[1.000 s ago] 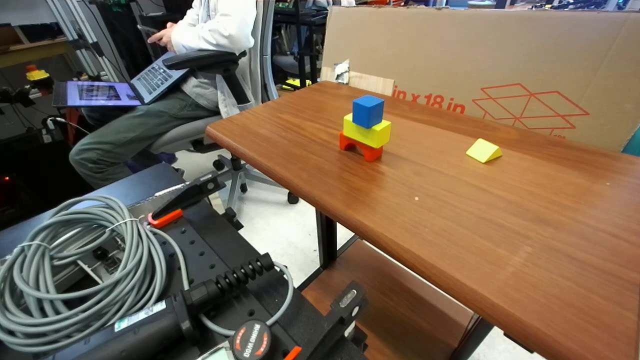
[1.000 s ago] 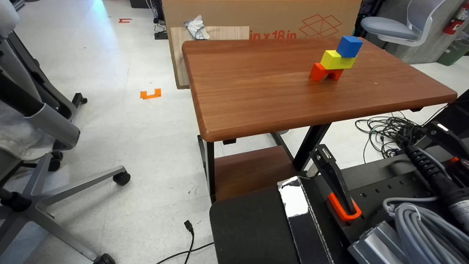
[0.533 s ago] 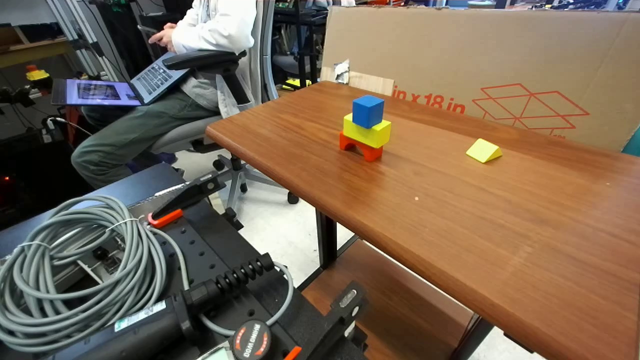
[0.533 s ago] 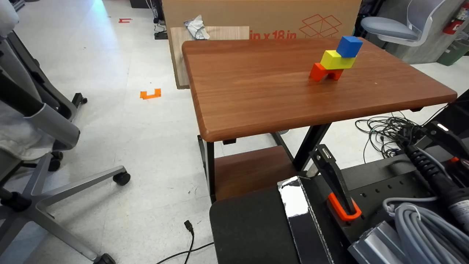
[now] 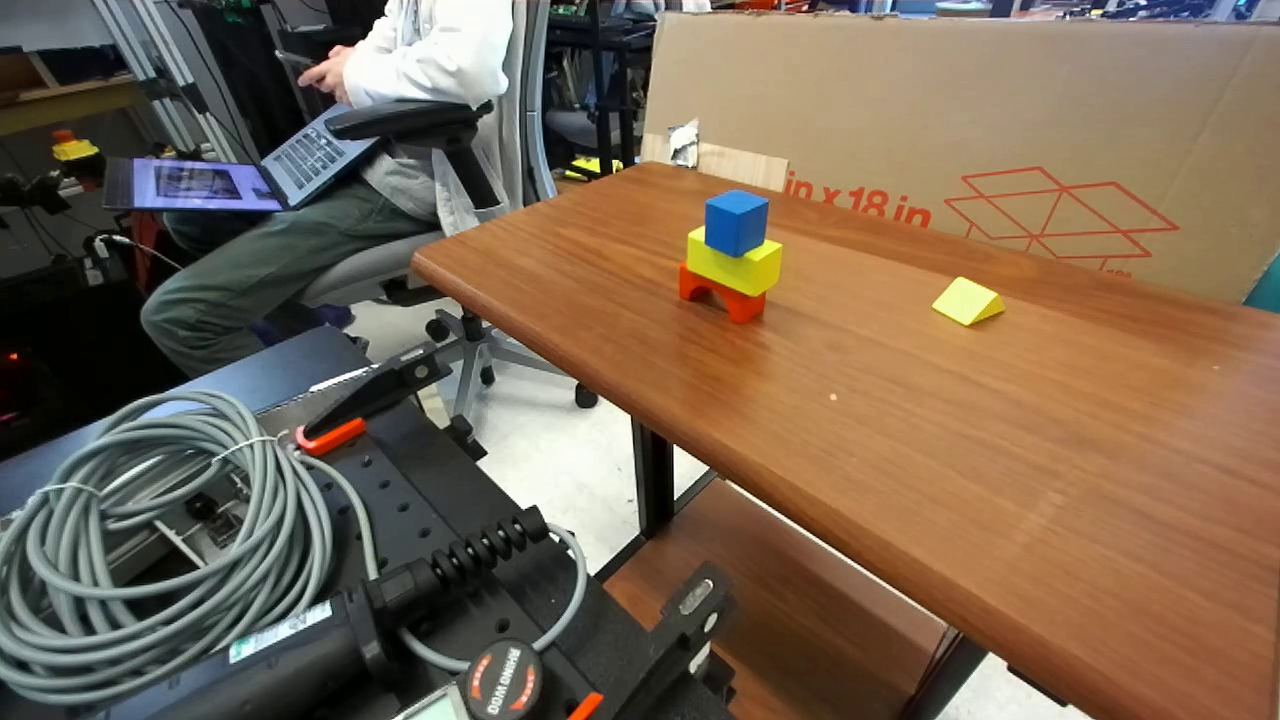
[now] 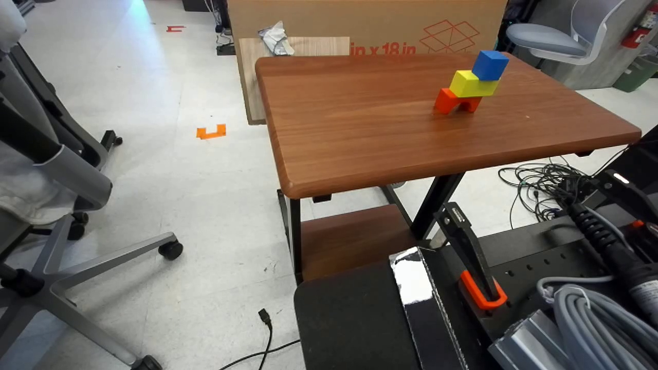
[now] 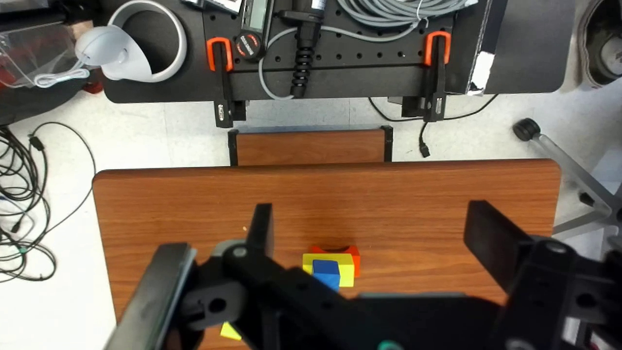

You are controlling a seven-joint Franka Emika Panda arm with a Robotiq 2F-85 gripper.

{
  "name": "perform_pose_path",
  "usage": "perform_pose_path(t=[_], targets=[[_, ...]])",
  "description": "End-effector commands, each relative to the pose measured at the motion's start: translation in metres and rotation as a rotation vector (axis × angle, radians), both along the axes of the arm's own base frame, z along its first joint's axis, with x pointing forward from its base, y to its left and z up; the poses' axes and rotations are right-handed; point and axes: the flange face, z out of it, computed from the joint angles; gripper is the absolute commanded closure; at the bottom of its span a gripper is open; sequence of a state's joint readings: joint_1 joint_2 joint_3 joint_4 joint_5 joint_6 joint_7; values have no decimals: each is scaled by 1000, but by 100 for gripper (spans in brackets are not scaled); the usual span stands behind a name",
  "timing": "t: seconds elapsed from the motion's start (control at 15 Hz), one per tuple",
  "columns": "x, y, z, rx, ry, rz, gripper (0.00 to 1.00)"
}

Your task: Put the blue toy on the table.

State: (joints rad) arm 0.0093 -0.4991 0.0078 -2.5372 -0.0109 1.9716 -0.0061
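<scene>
Stack: three blocks, same spot as one second ago in both exterior views; no task progress over that span, pick looks not yet begun.
Solid blue cube block: on top, resting on solid yellow rectangular block, itself on orange-red arch block; not touching reddish-brown wood-grain desk, so goal not met.
Pale yellow wedge block: on desk, well apart from stack, unmoved; not the target.
Black two-finger gripper: spread wide, nothing held, wrist view only; absent from both exterior views, then and now; height over stack cannot be told.
Unfolded grey laptop: screen sits a touch higher than one second ago; no bearing on task.
Step for blue block: probably pre-grasp; needs gripper lowered onto blue alone, closed, lifted, then desk placement beside stack.
Risk for stack: blue looks off-centre on yellow, so a low or skewed grasp could likely topple all three.
</scene>
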Motion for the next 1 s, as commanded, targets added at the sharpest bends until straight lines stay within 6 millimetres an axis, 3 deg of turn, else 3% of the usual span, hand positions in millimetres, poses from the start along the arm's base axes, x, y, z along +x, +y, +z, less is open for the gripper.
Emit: perform_pose_path(t=[0.0, 0.33, 0.93], targets=[[32, 5, -40, -12, 10, 31, 0], [69, 5, -96, -19, 3, 40, 0], [126, -3, -148, -21, -16, 8, 0]])
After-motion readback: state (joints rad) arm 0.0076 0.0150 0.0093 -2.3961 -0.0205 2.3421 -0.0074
